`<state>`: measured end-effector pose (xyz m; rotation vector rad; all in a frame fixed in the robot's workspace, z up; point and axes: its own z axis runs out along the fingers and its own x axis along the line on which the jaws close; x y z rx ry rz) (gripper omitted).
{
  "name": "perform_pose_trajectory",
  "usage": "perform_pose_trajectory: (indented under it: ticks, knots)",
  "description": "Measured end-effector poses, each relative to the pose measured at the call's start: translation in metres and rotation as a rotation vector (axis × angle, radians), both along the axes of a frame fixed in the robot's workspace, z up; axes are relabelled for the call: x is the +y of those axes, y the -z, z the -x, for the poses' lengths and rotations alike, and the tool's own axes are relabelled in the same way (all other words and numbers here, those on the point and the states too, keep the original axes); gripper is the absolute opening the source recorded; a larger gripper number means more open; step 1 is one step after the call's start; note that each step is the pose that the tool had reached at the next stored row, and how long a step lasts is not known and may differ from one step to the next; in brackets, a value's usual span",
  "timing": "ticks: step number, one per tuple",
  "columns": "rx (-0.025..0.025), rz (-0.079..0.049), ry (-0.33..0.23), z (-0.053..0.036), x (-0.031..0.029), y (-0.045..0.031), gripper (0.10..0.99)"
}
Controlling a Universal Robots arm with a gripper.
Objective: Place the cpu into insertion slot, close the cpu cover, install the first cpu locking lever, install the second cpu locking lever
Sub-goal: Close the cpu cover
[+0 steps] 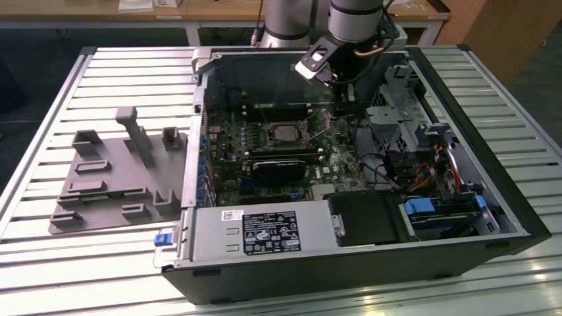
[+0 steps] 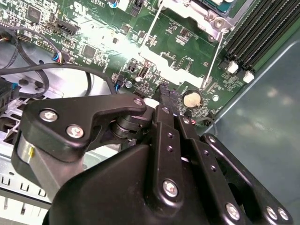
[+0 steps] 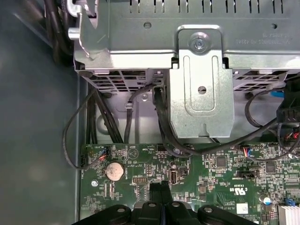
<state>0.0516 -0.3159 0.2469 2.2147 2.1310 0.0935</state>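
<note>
While the grey arm (image 1: 356,20) reaches steeply down into the open computer case (image 1: 369,280), its black jointed gripper (image 2: 166,96) hangs to the exterior view's right of the square, metal-rimmed socket (image 1: 263,135), fingertips pinched together on nothing. A flat silver-grey chip (image 1: 285,133) lies in the socket. A round, shiny coin battery (image 3: 114,171) sits near the socket on the green circuit board (image 3: 211,178).
</note>
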Motion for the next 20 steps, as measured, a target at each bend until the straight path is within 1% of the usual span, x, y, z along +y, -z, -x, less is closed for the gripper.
perform_pose_trajectory:
  ticks: [8, 11, 13, 17, 18, 19, 20]
  knots:
    - [0.0000, 0.005, 0.005, -0.0010, 0.0002, 0.0083, 0.106]
    - [0.0003, 0.008, 0.006, -0.0011, 0.0003, 0.0109, 0.106]
    - [0.0005, 0.012, 0.007, -0.0012, 0.0003, 0.0110, 0.106]
    - [0.0004, 0.012, 0.007, -0.0012, 0.0003, 0.0111, 0.106]
    - [0.0020, 0.012, 0.007, -0.0012, 0.0003, 0.0111, 0.106]
    - [0.0111, 0.012, 0.007, -0.0013, 0.0004, 0.0113, 0.106]
    - [0.0257, 0.015, 0.007, -0.0015, 0.0004, 0.0114, 0.106]
